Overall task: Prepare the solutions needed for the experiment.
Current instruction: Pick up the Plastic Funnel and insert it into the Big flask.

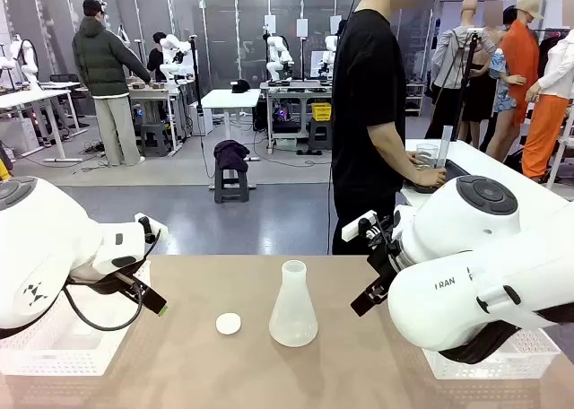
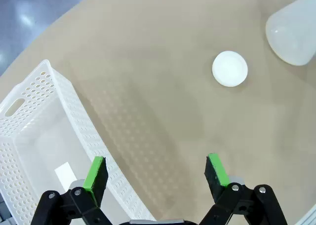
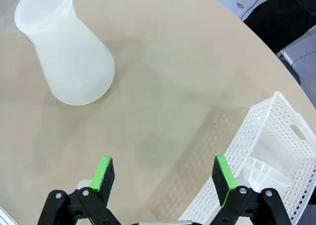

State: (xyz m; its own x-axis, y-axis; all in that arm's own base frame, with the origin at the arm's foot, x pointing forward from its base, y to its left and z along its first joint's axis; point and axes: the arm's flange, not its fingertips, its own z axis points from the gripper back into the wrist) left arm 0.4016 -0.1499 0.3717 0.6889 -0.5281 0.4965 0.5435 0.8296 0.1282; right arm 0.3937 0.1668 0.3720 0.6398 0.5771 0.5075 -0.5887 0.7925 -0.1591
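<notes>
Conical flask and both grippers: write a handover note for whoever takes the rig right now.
Grippers: left gripper open, empty, above the table at the edge of the left basket. The right gripper is open, empty, at the edge of the right basket.
Things: conical flask upright mid-table, uncapped; white cap lies apart on the robot's left of it. Liquid inside cannot be made out.
The person stands at the far side, turned to another table.
Done: nothing visible.
Left: apparently the whole preparation.
</notes>
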